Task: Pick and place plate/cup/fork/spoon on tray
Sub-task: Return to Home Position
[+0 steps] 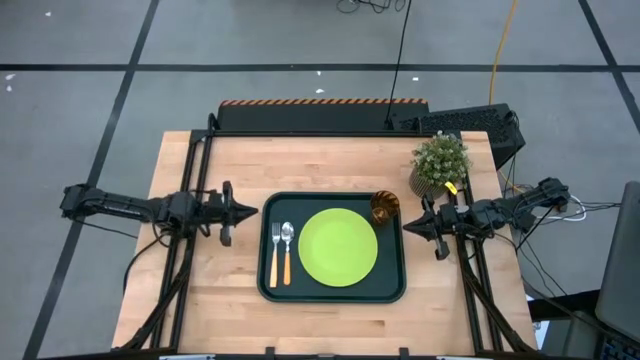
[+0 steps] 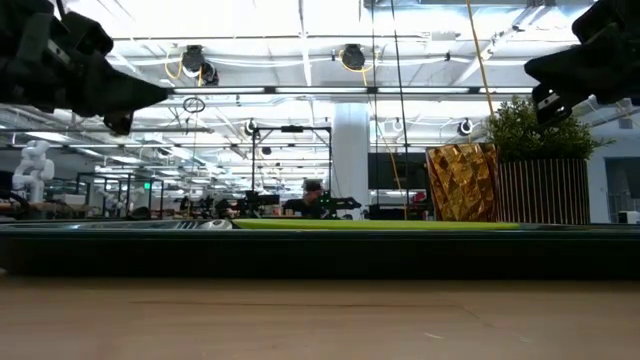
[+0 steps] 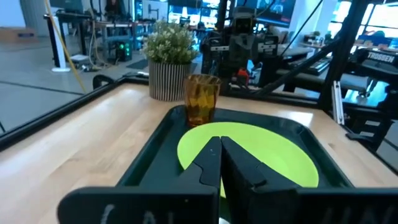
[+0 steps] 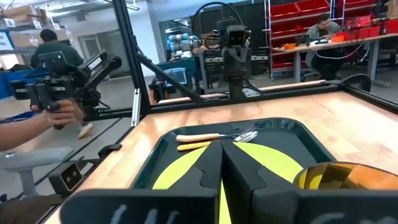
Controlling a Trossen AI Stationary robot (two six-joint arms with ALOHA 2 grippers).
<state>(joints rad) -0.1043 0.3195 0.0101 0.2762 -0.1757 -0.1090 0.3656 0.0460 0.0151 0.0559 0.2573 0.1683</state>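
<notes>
The dark tray lies in the middle of the table. On it rest the lime-green plate, the fork and the spoon side by side on its left part, and the amber cup upright at its far right corner. My left gripper is shut with nothing in it, level, just off the tray's left edge. My right gripper is shut with nothing in it, level, at the tray's right edge near the cup. In the left wrist view the shut fingers point over the plate toward the cup.
A potted green plant in a striped pot stands at the table's far right, behind the cup. A black box sits at the far edge. Bare wood lies along the near edge and left of the tray. A person holding a device shows beyond the table.
</notes>
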